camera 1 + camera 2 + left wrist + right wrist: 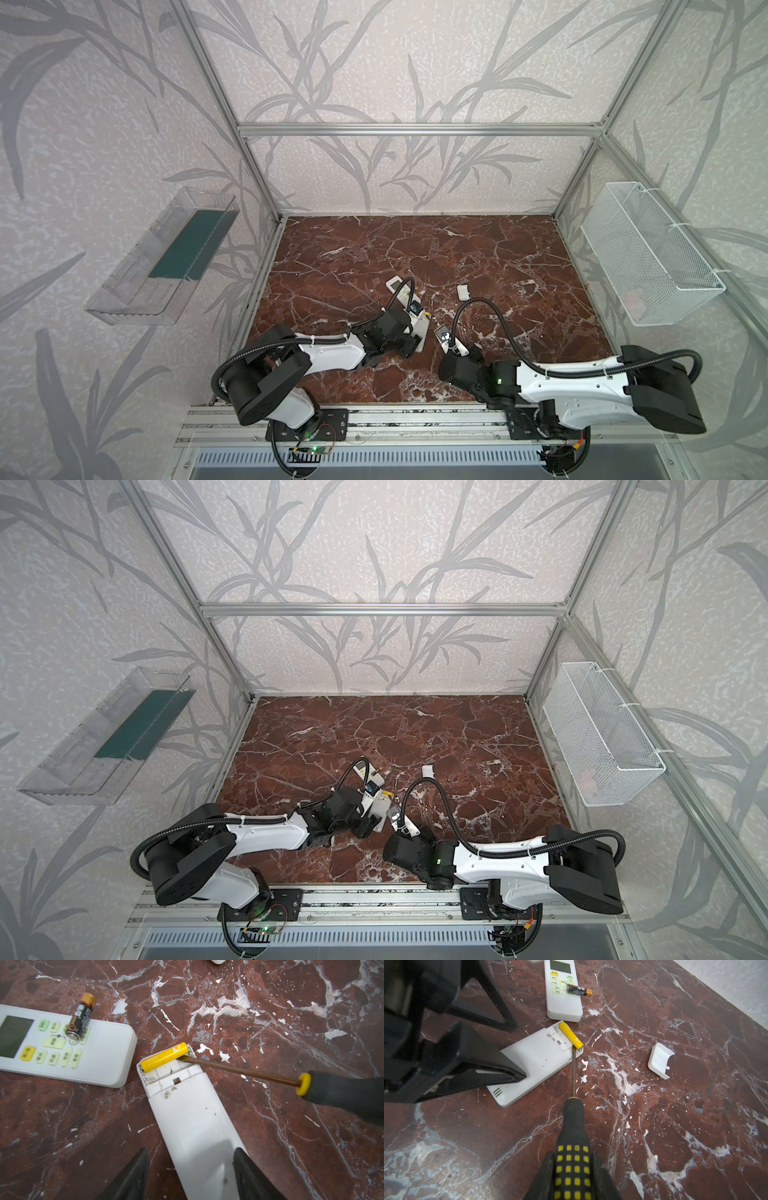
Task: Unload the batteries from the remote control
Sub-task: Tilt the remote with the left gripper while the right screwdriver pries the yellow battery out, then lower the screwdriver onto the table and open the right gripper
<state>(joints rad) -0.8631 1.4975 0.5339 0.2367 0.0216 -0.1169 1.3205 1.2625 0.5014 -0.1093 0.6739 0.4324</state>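
The remote (193,1118) lay face down on the surface (291,1147), its battery bay open at the end away from the left fingers (135,1178). A yellow battery (165,1059) sat crosswise in the outermost slot of that bay, right at the remote's end edge. A spring showed in the slot beside it.

The left fingers stood apart, straddling the remote's closed end. One was at the remote's edge and the other stood clear of the opposite side, so they were released rather than clamped.

The right fingers (542,1186) were clenched on the black-and-yellow handle of a screwdriver (574,1118). Its brown shaft ran low over the surface, and its tip touched the yellow battery's side near one end, at the bay's rim. Whether that end was lifted off its seat could not be told.

Just beside the open bay lay a second remote (62,1047), face up, with its screen and pale green buttons showing. A black battery (81,1018) rested across its buttons, its copper end hanging past the edge. A white cover (660,1060) lay alone on the surface, well apart from both remotes, on the right arm's side.

In both top views the two arms met near the front middle of the surface. A mesh basket (648,257) hung on the right wall and a clear bin (158,262) on the left wall.
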